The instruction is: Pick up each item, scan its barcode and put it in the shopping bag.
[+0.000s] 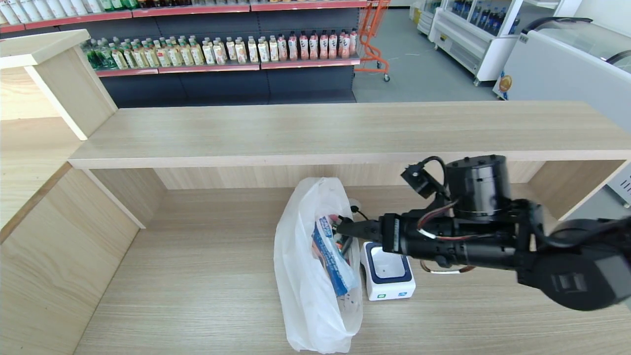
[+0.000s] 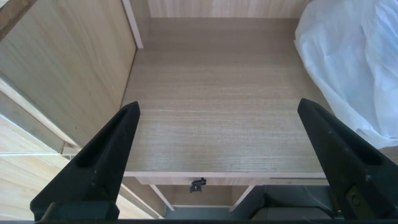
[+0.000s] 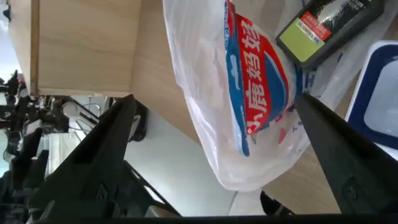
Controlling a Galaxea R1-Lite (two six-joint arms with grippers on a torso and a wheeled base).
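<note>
Right gripper (image 1: 341, 228) spread at white translucent shopping bag (image 1: 296, 281) — red-blue packet (image 3: 261, 81) inside.

The counter (image 1: 197, 296) is viewed from the head camera, high on the near side, facing forward and down, with store shelves (image 1: 222, 49) far behind. The same surface is seen past the left gripper (image 2: 217, 104) from the left wrist. The shopping bag (image 3: 249, 93), shared by all three views, is framed closely past the right gripper (image 3: 214, 99).

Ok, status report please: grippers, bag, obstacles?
Left gripper open, over counter. Right gripper open at shopping bag mouth. Packet inside bag. Scanner beside bag.
</note>
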